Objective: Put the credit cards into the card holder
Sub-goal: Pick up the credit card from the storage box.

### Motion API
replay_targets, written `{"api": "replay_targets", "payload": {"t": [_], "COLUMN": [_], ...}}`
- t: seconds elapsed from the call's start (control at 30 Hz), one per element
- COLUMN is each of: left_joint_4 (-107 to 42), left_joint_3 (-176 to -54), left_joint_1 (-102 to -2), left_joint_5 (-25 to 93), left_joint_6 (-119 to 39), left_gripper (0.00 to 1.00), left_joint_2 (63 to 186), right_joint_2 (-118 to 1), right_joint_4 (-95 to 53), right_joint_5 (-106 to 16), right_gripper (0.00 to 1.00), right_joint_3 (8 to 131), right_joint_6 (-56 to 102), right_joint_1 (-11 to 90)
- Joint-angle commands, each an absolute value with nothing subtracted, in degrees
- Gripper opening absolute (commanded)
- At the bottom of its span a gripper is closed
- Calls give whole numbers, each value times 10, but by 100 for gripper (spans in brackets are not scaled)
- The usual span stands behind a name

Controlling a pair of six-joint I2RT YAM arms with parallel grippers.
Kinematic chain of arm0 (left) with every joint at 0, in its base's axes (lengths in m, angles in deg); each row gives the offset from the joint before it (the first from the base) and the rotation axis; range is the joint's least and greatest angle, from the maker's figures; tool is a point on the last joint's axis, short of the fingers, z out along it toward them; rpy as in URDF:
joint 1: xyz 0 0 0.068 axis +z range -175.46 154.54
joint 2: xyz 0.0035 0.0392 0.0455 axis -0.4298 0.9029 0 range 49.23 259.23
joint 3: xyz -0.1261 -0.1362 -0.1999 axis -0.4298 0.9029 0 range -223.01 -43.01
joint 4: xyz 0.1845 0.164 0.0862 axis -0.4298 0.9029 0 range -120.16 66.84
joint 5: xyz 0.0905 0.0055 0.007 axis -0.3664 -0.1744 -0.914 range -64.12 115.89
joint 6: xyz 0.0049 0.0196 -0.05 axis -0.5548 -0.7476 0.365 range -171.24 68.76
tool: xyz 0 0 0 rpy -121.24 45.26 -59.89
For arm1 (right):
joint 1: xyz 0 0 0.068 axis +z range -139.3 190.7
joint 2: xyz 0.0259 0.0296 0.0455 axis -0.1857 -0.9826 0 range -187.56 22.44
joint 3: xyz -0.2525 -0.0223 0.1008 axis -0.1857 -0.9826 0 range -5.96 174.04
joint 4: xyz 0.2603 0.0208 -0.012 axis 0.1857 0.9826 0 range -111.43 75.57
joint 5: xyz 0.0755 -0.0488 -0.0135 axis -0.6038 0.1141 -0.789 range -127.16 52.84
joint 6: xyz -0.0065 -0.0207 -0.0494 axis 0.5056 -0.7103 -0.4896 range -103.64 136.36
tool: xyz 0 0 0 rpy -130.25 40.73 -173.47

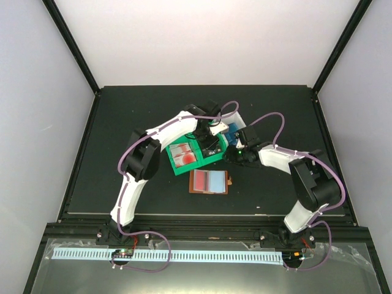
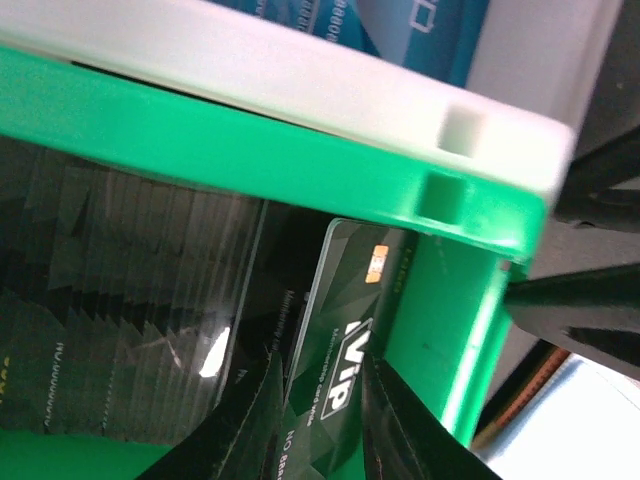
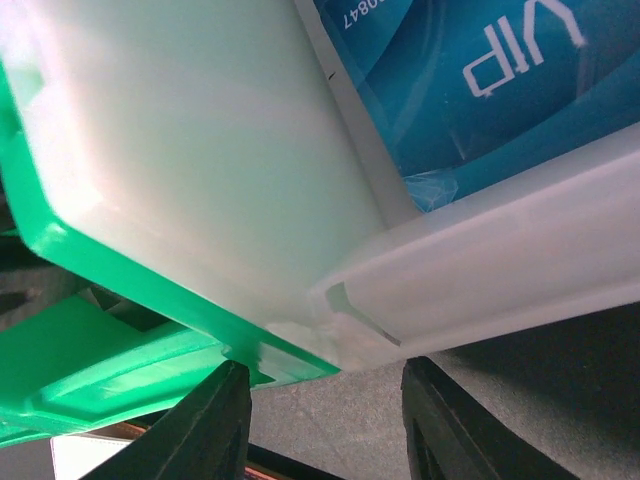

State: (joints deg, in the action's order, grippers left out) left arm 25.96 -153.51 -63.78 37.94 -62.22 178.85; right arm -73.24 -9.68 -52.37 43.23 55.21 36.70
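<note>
The card holder [image 1: 209, 182] lies open on the mat, in front of the bins. My left gripper [image 1: 214, 145] reaches into the right compartment of the green bin [image 1: 182, 169]. In the left wrist view my left gripper [image 2: 322, 425] has its jaws closed in on the long edges of a black VIP card [image 2: 345, 330], which stands tilted against the green wall [image 2: 440, 330]. More black cards [image 2: 110, 330] lie to its left. Red-and-white cards [image 1: 184, 154] fill the other compartment. My right gripper [image 1: 236, 154] is open and empty at the white bin's corner [image 3: 360, 320], and blue cards [image 3: 480, 80] lie inside that bin.
The green bin and the white bin [image 1: 237, 120] stand touching each other at mid-table, with both arms crowded over them. Bare dark mat [image 3: 330, 420] shows between my right fingers. The table's raised edge [image 1: 86, 153] runs along the left side.
</note>
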Motion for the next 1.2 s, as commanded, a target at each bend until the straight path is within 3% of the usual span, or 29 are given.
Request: {"api": "replay_targets", "payload": {"t": [0.0, 0.5, 0.77, 1.1, 1.17], "left_joint_4": [309, 330, 308, 315, 311], "left_joint_3": [-1548, -1523, -1523, -1517, -1516], "left_joint_1": [-646, -656, -656, -660, -661], "left_joint_5": [425, 427, 410, 420, 405], "left_joint_6": [-630, -614, -616, -630, -628], "left_gripper": [23, 25, 35, 33, 38], "left_joint_2": [1766, 1749, 1758, 1761, 1761], "right_joint_2": [-757, -758, -759, -758, -757], "right_joint_4": [-113, -113, -116, -115, -116], "right_joint_5": [-506, -516, -518, -518, -518], "right_gripper": [43, 43, 43, 43, 43], "right_joint_3": [434, 434, 434, 434, 433], "right_joint_6": [549, 545, 542, 542, 542], "right_joint_1": [370, 370, 371, 371, 371]}}
